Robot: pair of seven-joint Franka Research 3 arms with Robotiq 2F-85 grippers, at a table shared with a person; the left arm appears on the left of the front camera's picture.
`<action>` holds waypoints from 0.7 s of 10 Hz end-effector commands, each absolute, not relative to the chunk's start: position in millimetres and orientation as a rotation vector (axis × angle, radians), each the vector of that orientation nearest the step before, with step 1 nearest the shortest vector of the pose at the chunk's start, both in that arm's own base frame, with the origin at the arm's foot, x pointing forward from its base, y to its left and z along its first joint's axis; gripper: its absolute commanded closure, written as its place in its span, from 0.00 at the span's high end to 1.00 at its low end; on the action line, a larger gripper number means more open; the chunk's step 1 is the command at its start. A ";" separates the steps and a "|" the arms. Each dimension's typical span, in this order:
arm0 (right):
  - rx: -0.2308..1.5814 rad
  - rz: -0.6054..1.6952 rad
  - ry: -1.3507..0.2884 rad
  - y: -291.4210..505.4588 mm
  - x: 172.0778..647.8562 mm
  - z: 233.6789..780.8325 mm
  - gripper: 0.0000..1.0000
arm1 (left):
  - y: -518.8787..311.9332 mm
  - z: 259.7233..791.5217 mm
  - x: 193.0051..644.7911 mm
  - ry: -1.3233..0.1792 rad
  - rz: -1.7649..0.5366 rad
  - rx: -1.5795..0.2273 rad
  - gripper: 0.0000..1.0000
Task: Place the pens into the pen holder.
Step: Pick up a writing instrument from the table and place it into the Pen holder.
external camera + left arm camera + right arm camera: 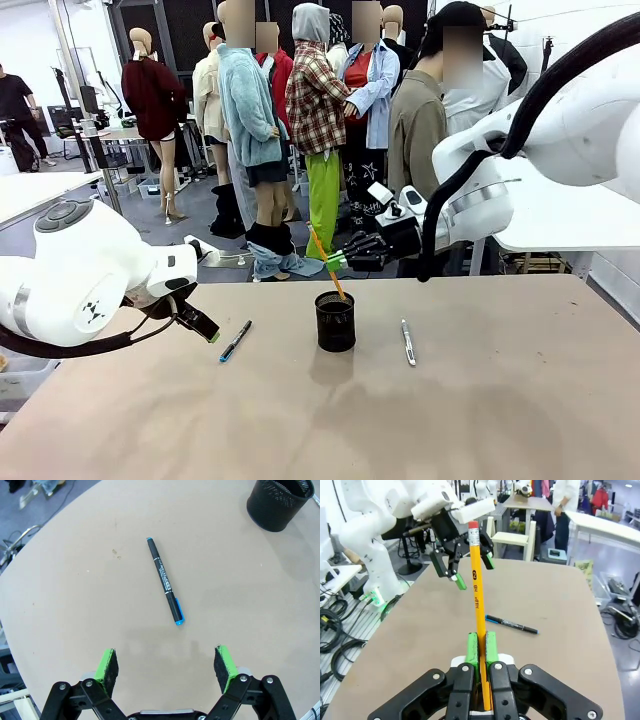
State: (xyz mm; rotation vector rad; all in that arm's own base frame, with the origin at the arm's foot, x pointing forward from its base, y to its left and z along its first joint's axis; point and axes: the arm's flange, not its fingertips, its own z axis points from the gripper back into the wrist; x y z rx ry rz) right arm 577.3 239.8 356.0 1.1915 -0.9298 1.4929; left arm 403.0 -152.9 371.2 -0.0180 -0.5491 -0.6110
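Yellow-orange wood, the pencil (477, 600) should handle as light, stiff and smooth-painted. It will not bend or crush, but it could swivel between the pads. The right gripper (481, 647) has it clamped low on the shaft between its green pads (472, 647), with the eraser end rising far beyond the fingertips. In the front view the pencil slants down from those fingers to the mouth of the pen holder (335, 321). I cannot tell whether the tip is already past the rim. Letting go there should drop it in, I judge, though the slant may knock it against the light mesh wall.

The left gripper (165, 665) is spread wide with nothing between its pads. The marker (165, 581) lies flat on the table (75, 605) straight ahead of the fingertips and apart from them, blue end nearest. Its barrel runs away from the fingers, so the pads would close across it. Mid-barrel looks the best hold, since round plastic tends to roll.

The holder stands well beyond the marker, off to one side; what shows of its inside looks empty. A silver pen (408, 342) lies just beyond the holder, on the side away from the left fingers.
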 end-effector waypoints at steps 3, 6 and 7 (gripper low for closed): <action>1.301 1.474 -0.850 240.7 596.1 340.7 0.00 | -151.0 371.5 403.1 -0.550 -0.607 -0.020 1.00; 1.294 1.468 -0.811 242.6 599.8 332.6 0.03 | -151.0 371.5 403.1 -0.550 -0.607 -0.020 1.00; 1.298 1.462 -0.797 242.3 600.6 331.9 0.17 | -151.0 371.5 403.1 -0.550 -0.607 -0.020 1.00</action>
